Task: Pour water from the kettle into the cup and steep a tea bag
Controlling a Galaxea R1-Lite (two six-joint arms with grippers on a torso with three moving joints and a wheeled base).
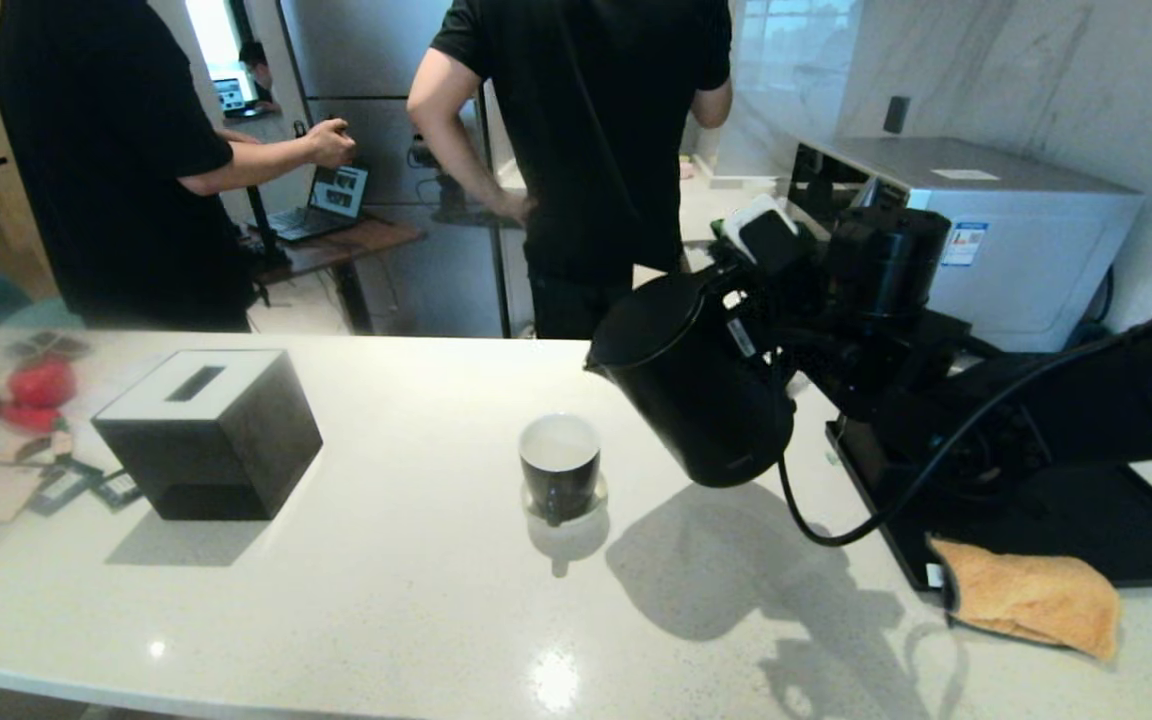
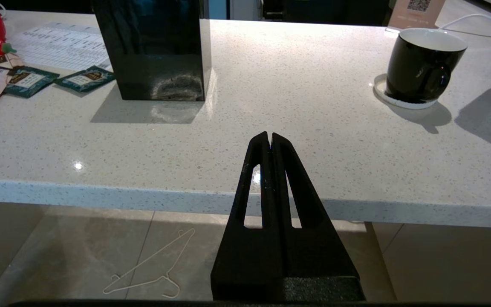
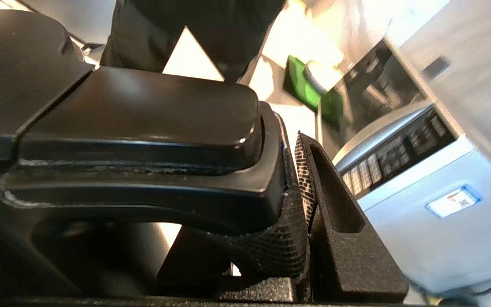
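- Right end effector [image 1: 751,300] is clamped on the handle of the kettle [image 1: 696,395], holding it above the worktop [image 1: 416,600].
- Matte black kettle leans, spout aimed left toward the cup [image 1: 560,467].
- Black cup, white inside, stands upright on a saucer.
- Left end effector [image 2: 270,137] hovers at the worktop's edge, fingers pressed together.

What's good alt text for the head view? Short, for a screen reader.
The right pincer holds a black kettle by its handle, tilted spout-first above and beside a black cup on a white counter. A black tissue box sits left; two people in black stand behind.
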